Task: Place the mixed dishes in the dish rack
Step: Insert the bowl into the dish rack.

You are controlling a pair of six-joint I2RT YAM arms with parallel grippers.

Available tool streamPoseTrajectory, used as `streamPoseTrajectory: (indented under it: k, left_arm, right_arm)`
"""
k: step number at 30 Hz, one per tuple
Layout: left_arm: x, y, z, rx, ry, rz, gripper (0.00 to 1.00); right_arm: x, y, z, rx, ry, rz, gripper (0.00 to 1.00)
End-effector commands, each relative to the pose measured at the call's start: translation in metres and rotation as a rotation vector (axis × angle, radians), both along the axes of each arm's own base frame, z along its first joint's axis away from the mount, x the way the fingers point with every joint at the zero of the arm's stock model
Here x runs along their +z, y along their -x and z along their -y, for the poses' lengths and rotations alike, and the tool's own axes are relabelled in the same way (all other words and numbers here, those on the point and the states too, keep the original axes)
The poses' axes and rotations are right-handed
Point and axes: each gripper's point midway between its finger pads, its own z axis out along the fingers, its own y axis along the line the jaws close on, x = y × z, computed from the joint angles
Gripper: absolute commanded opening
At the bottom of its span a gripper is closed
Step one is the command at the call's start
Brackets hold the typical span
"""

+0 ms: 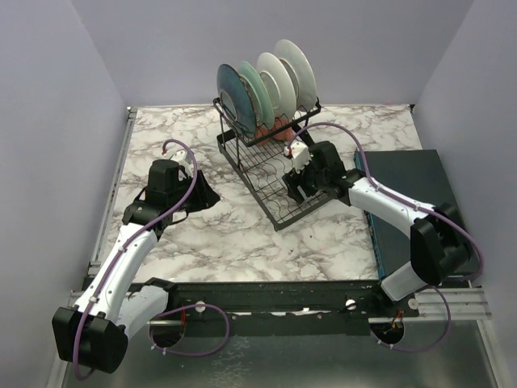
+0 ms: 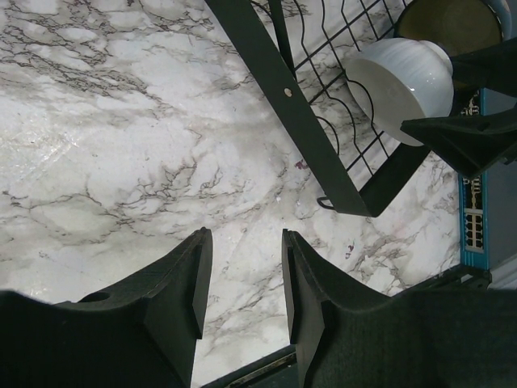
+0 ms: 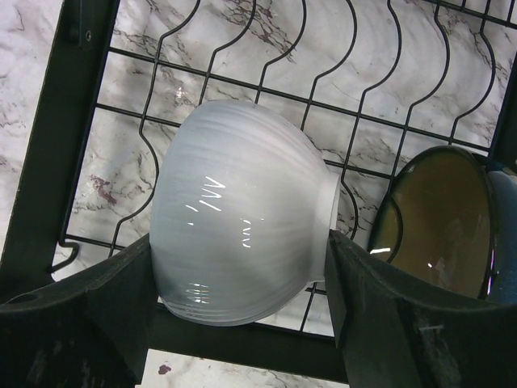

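Observation:
The black wire dish rack (image 1: pixel 240 158) stands at the back centre, with several plates (image 1: pixel 266 85) upright in its upper basket and pink mugs (image 1: pixel 273 129) beneath them. My right gripper (image 3: pixel 241 242) is shut on a white ribbed bowl (image 3: pixel 234 202), holding it on its side just above the wire floor of the lower tray (image 3: pixel 242 89). A dark bowl with a tan inside (image 3: pixel 436 218) leans in the tray right beside it. My left gripper (image 2: pixel 242 271) is open with nothing in it, well above the marble left of the rack (image 2: pixel 275 89).
A dark teal flat slab (image 1: pixel 408 202) lies along the table's right side under the right arm. The rack's black front frame bar (image 3: pixel 242 347) runs just below the held bowl. Grey walls close in the table on three sides.

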Motion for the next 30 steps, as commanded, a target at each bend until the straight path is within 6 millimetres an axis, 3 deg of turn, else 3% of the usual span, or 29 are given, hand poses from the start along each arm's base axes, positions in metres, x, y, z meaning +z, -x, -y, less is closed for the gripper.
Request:
streamPoseTrajectory:
  k: [1,10,16,30]
  left_arm:
    - [-0.002,-0.002,-0.004,0.010,-0.026,0.009,0.45]
    - [-0.003,-0.001,-0.005,0.014,-0.030,0.005,0.45]
    - [-0.004,-0.002,-0.006,0.017,-0.032,0.005,0.45]
    - [-0.005,-0.002,-0.006,0.018,-0.037,-0.001,0.48]
  right_arm:
    - [0.002,0.002,-0.008,0.023,-0.033,-0.046,0.00]
    - [-0.008,0.014,-0.004,-0.022,-0.027,-0.134,0.01]
    - [-0.008,0.011,0.005,-0.085,-0.015,-0.125,0.25]
    - [0.001,0.003,0.013,-0.174,-0.031,-0.084,0.53]
